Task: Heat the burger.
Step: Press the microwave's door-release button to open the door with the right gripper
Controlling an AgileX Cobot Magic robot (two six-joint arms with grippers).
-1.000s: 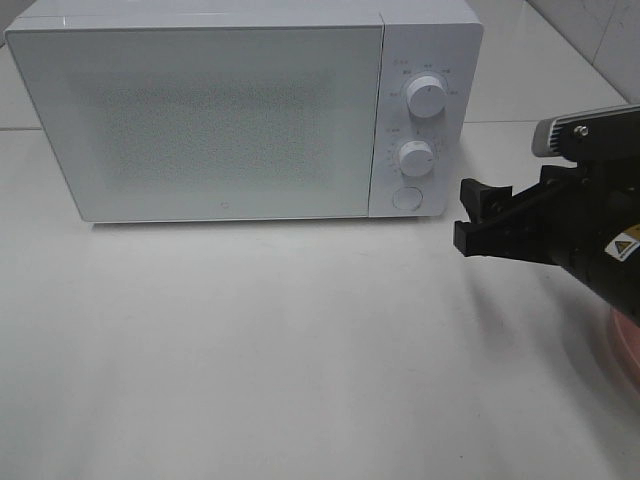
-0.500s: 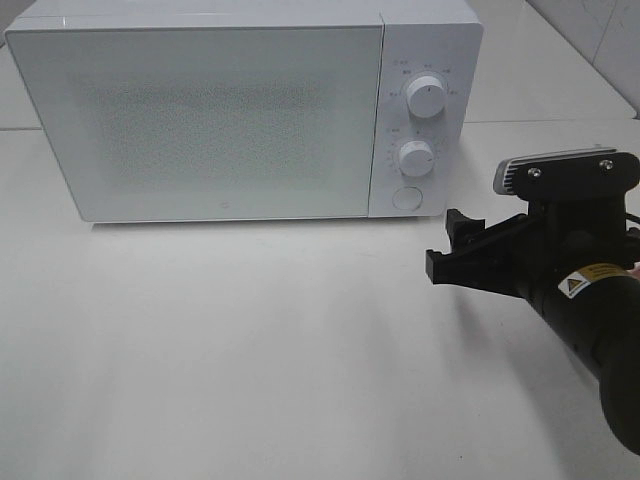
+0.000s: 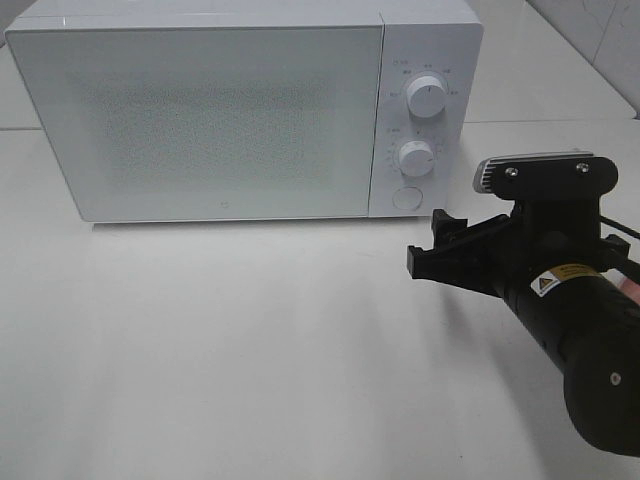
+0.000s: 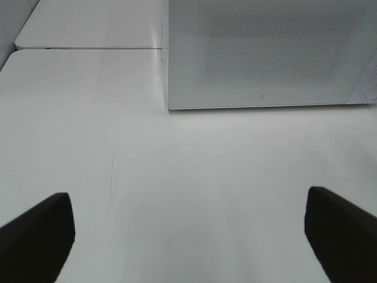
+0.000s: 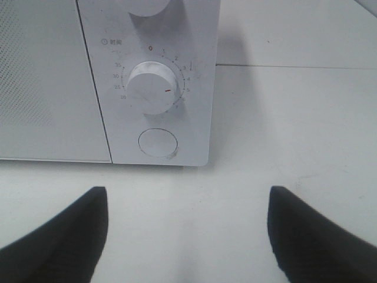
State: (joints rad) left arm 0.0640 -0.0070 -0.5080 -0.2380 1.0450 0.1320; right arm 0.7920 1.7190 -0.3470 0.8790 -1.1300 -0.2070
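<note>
The burger is out of view in every frame. The white microwave (image 3: 220,120) stands at the back of the table with its door shut. My right gripper (image 3: 432,245) is open and empty. It hovers just in front of the microwave's lower right corner, pointing at the control panel. In the right wrist view my open right gripper (image 5: 188,236) faces the timer knob (image 5: 152,87) and the round door button (image 5: 157,142). My left gripper (image 4: 188,236) is open and empty over bare table, facing the microwave's left front (image 4: 265,53). It does not show in the exterior view.
The control panel has an upper knob (image 3: 427,97), a lower knob (image 3: 415,157) and a round button (image 3: 406,197). A sliver of pink (image 3: 627,284) shows behind my right arm at the right edge. The white table (image 3: 220,340) stretches in front of the microwave.
My right arm has moved left and towards the near side, bringing the gripper closer to the microwave's lower right corner. It now covers most of the pink plate seen earlier.
</note>
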